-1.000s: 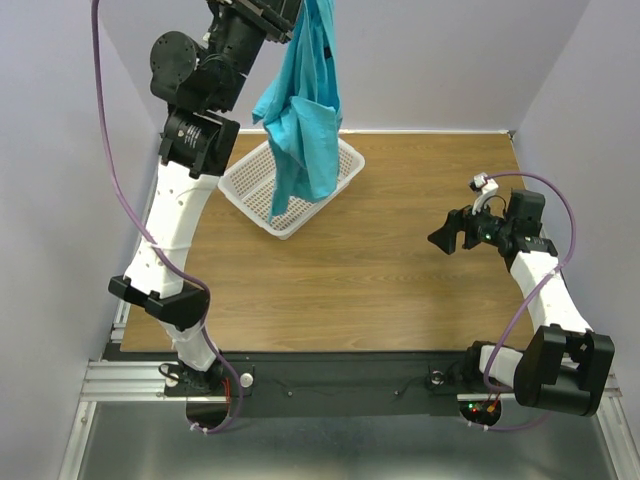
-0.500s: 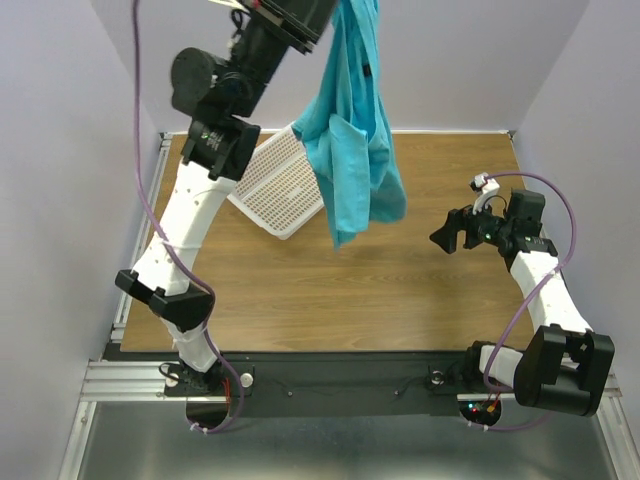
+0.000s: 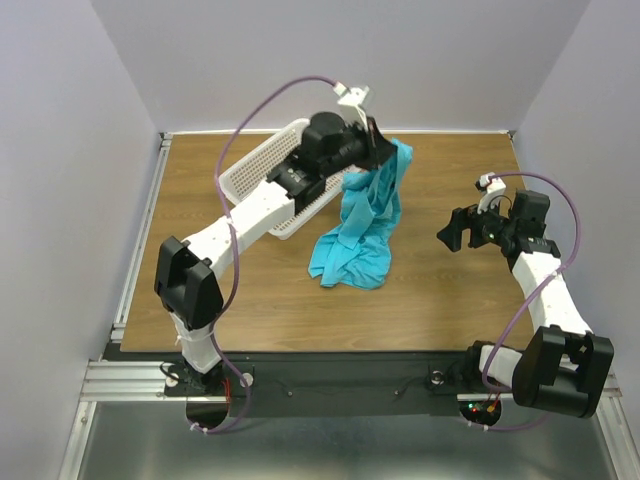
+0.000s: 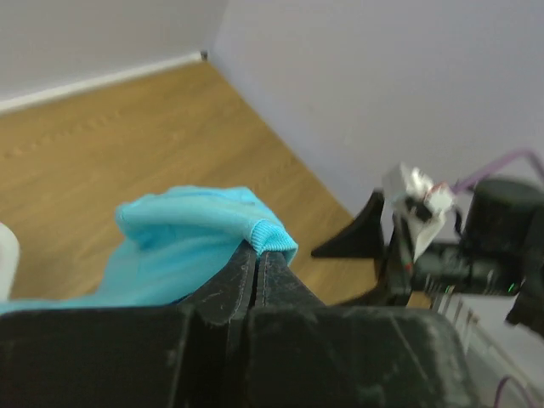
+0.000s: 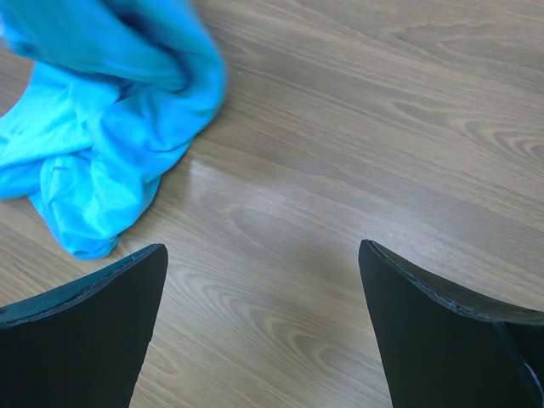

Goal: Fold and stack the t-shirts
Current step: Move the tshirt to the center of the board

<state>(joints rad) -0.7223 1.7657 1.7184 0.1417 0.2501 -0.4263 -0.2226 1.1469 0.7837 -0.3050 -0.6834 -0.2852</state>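
Centrally, a plain turquoise-blue soft cloth t-shirt (image 3: 358,240) sits just right of middle frame in the overhead view. Its lower part is heaped in a crumpled pile on the brown wooden table (image 3: 450,300), its upper part drawn up as a narrow band toward upper centre. Top end of that band is pinched in the left gripper (image 3: 388,152). The left wrist view shows the black jaws pressed together on a ribbed hem edge, with a fold of cloth bulging above the tips. Left arm reaches from lower left across the white plastic mesh basket (image 3: 255,172), which seems tipped, at upper left just beside the shirt; contact between the two unclear. Over at right of frame the right gripper (image 3: 447,236) hangs well apart from the shirt, jaws spread wide, nothing between them. Right wrist view: shirt heap in the upper left corner, bare wood grain between the two black fingers (image 5: 93,331)
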